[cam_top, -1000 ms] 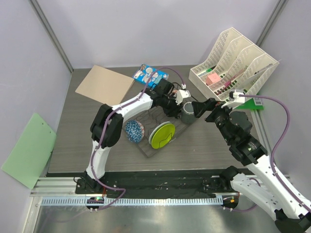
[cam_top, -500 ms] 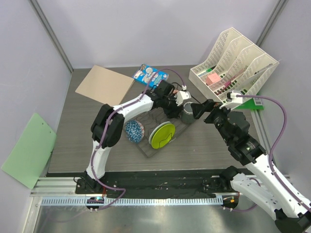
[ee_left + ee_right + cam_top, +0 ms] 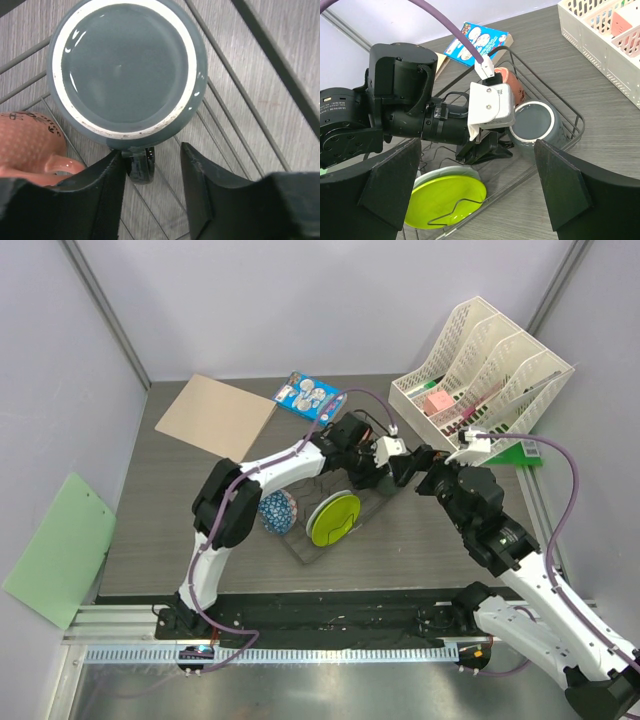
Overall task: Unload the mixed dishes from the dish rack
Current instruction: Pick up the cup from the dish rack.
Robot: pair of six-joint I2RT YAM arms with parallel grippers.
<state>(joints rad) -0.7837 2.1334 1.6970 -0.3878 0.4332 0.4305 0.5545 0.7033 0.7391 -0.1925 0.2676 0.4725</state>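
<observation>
Overhead, the left fingers [image 3: 100, 200] mostly hide the grey mug [image 3: 127, 70] in the dish rack's [image 3: 570, 120] corner. Up close they sit parted around its handle [image 3: 140, 165], not clamping it. The salmon-pink cup [image 3: 27, 142] is cut off. The right fingers [image 3: 390, 185] gape wide over the rack.

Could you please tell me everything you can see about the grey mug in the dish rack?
The grey mug is glossy blue-grey ceramic, round, with a pale unglazed-looking ring around the flat face turned upward, so it seems to stand upside down. It rests on the wires of the dish rack, near one corner, beside the salmon-pink cup. Its dark loop handle lies between the open fingers of the left gripper; one seems to brush it, the other stands clear.
</observation>
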